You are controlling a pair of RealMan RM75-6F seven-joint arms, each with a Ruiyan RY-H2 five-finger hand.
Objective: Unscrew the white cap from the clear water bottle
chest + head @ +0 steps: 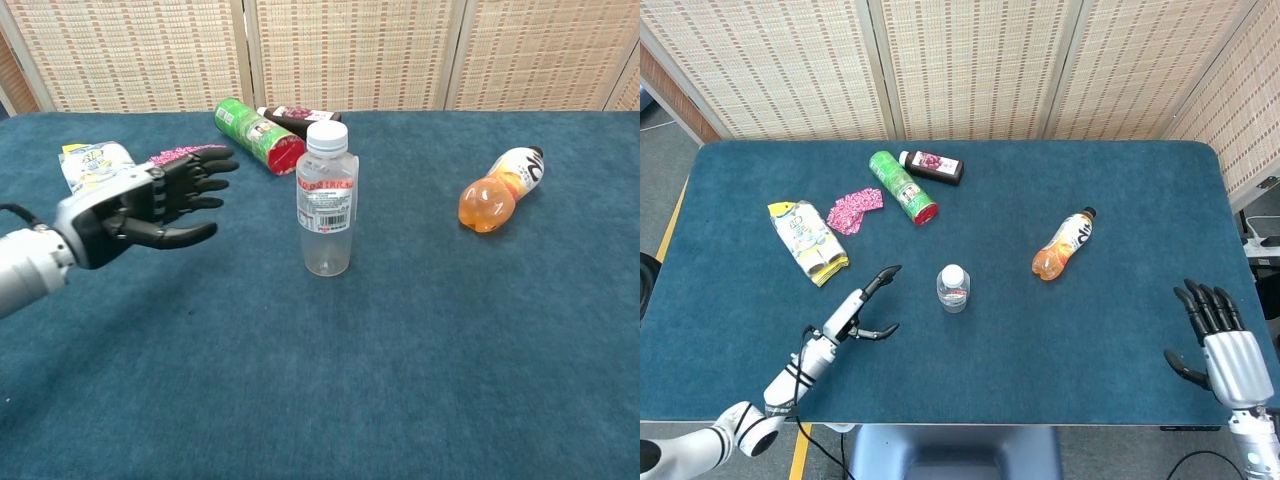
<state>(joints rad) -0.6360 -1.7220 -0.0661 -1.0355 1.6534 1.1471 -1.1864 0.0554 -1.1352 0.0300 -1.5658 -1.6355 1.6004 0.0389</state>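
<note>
The clear water bottle (953, 290) (326, 205) stands upright mid-table with its white cap (953, 275) (327, 136) screwed on. My left hand (862, 308) (150, 207) hovers open to the left of the bottle, fingers spread and pointing toward it, a short gap away and touching nothing. At the table's near right corner my right hand (1220, 345) is open with fingers extended, far from the bottle; the chest view does not show it.
An orange drink bottle (1063, 244) (499, 187) lies on its side to the right. At the back left lie a green can (903, 186) (257, 135), a dark bottle (932, 165), a pink wrapper (854, 210) and a yellow snack pack (807, 241) (100, 178).
</note>
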